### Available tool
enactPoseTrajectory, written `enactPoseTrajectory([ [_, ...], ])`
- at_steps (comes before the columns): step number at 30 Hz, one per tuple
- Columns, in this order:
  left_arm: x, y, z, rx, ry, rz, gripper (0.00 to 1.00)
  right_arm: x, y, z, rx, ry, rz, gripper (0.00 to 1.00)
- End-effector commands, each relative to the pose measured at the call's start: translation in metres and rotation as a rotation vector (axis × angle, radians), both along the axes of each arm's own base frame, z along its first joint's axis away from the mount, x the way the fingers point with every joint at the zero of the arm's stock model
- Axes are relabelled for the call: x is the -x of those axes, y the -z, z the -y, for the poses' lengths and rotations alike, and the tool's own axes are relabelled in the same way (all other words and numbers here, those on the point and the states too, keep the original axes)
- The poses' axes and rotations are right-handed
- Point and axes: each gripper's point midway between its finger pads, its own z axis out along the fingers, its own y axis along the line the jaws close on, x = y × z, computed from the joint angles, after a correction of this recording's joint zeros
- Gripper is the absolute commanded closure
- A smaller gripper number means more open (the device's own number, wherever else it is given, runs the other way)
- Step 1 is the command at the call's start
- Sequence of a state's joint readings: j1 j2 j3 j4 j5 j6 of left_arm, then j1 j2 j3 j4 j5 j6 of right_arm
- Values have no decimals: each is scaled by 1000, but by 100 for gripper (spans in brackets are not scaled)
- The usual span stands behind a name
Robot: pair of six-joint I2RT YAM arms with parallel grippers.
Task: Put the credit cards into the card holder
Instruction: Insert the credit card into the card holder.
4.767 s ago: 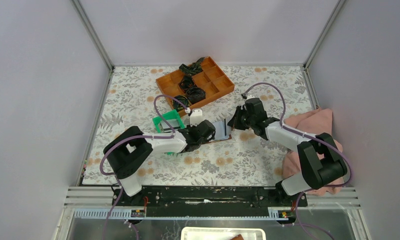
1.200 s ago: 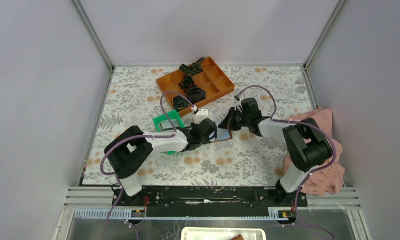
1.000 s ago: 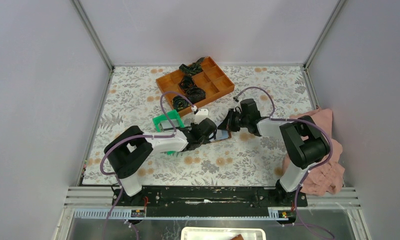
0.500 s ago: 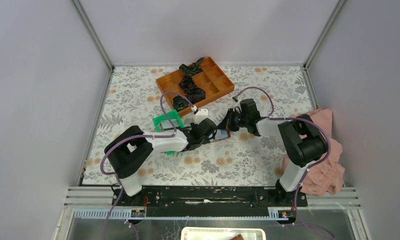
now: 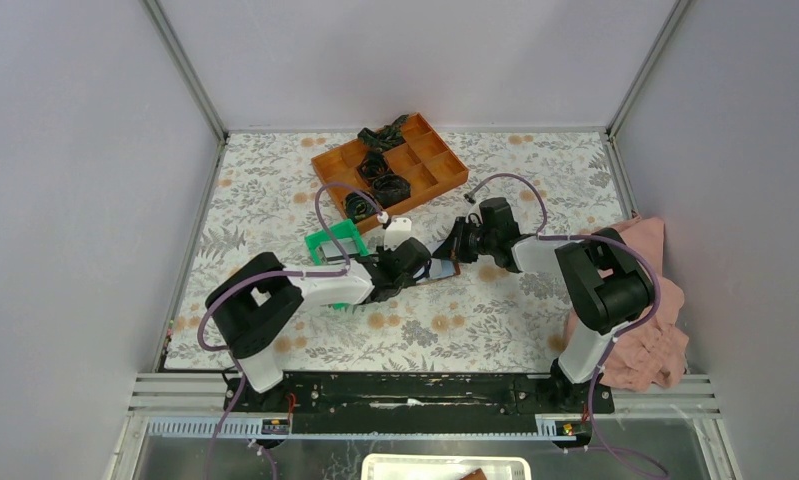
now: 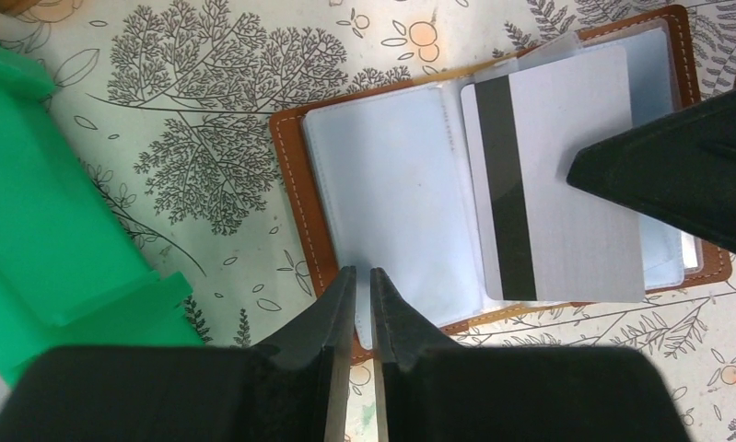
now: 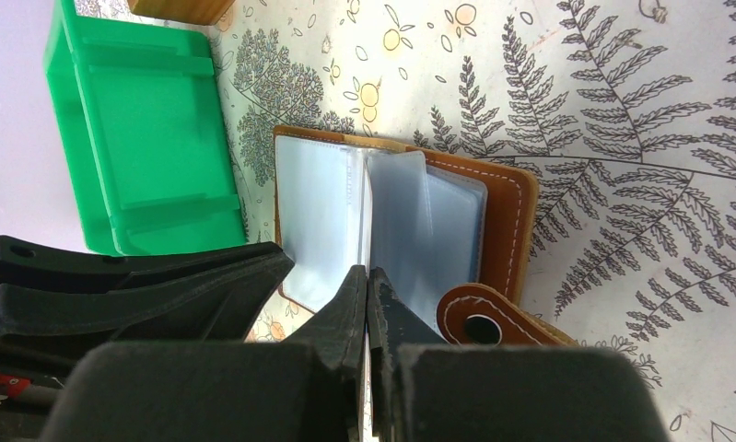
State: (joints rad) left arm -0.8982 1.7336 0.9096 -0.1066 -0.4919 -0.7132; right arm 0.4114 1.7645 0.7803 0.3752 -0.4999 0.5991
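The brown card holder (image 6: 295,184) lies open on the floral mat, its clear sleeves facing up; it also shows in the top view (image 5: 445,270) and the right wrist view (image 7: 507,221). My left gripper (image 6: 362,274) is pinched on the near edge of a clear sleeve. My right gripper (image 7: 367,276) is shut on a silver credit card (image 6: 566,184) with a black stripe. It holds the card over the holder's right half, and the card's left edge lies at the sleeves. The snap tab (image 7: 479,322) lies beside my right fingers. Another silver card shows in the green tray.
A green plastic tray (image 5: 335,245) stands just left of the holder, close to my left arm. An orange compartment tray (image 5: 390,165) with black coiled items is at the back. A pink cloth (image 5: 635,290) lies at the right edge.
Since 4.8 s ago my right gripper has moved left with the card onto the open holder. Over the last second both grippers have barely moved.
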Motion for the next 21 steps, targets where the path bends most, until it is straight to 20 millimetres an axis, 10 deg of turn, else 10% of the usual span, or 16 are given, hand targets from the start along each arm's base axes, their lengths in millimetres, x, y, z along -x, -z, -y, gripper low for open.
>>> enactPoseTrajectory([
  [1,-4,-7,-11,-13,-44,30,82,-1,6,3,19,-9,20,100],
  [21,5,21,-16,-49,-38,-36,83,0,9,-1,21,-44,26,100],
])
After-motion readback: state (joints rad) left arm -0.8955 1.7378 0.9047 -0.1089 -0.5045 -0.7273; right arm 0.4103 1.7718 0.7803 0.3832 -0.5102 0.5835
